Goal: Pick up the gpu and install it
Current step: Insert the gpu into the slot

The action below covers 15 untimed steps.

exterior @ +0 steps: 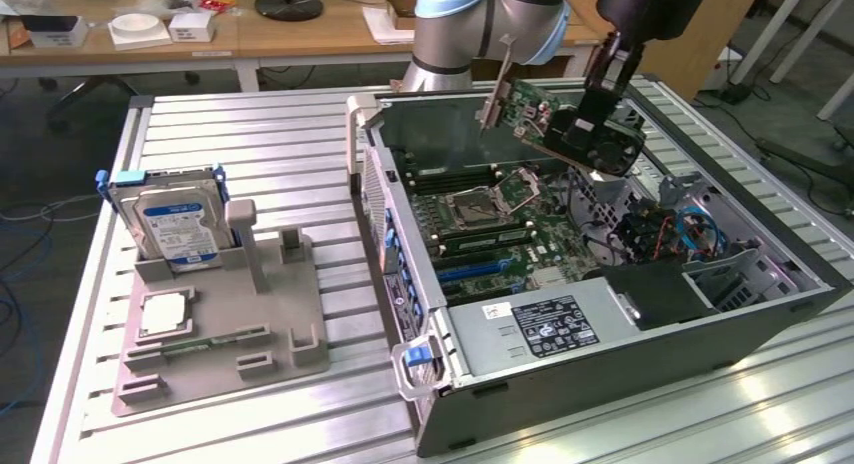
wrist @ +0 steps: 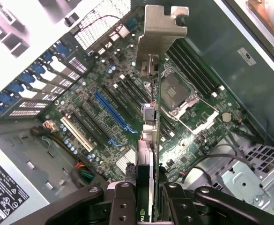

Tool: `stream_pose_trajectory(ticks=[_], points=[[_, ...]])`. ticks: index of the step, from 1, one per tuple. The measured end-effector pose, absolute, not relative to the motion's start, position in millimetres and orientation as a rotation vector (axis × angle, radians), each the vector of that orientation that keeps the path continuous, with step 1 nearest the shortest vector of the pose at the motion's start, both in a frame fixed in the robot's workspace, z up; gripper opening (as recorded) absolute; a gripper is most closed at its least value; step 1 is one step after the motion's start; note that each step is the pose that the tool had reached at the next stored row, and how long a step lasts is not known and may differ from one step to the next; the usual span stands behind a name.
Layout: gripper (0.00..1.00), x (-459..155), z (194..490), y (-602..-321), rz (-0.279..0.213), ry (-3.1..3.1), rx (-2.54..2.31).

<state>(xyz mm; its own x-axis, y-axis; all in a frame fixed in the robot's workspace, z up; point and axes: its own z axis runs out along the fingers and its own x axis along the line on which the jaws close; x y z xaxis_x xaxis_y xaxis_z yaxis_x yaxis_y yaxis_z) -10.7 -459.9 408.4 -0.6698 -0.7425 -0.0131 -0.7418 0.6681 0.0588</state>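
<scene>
The gpu hangs tilted above the open computer case, clamped in the end effector, which is closed on its fan side. Pickup looks done. The card is not yet seated on the motherboard inside the case.

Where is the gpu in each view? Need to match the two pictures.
Exterior view: the gpu is held by the gripper above the open case, in the upper middle of the picture.
Wrist view: the gpu is edge-on in the gripper, silver bracket at the far end, over the motherboard.
Shared landmark: the CPU socket.
</scene>
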Motion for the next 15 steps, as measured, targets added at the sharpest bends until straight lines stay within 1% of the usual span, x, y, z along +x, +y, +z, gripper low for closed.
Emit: stream_pose_trajectory(ticks=[15], points=[[0.27,-10.7,408.4,-459.9,-0.091,-2.748,1.486]])
